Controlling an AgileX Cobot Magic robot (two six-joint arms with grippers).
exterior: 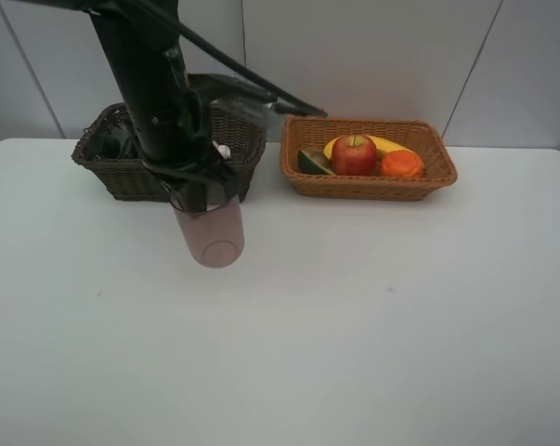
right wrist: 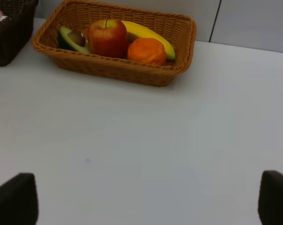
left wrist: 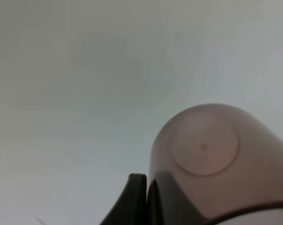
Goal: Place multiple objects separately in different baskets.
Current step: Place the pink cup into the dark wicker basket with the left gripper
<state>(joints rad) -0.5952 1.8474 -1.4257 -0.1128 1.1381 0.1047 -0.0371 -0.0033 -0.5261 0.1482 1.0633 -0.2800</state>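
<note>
Left end effector (exterior: 198,197) clamps the translucent cup (exterior: 211,234), centre-left, likely bound for the dark basket (exterior: 122,172) behind; right end effector (right wrist: 146,199) gapes empty.

The left arm (exterior: 154,88) crosses in front of the dark brown basket (exterior: 122,172) and hides most of its contents; only a dark shape and a small pink, white-capped item (exterior: 223,150) peek out. The left claw (exterior: 201,190) is largely masked by the translucent cup (exterior: 210,232) and its own housing. In the left wrist view, the cup (left wrist: 211,159) is blurred and cut off by the frame edge. In the right wrist view, only two dark fingertips (right wrist: 14,199) of the right claw show, and the dark basket (right wrist: 10,28) is cropped.
</note>
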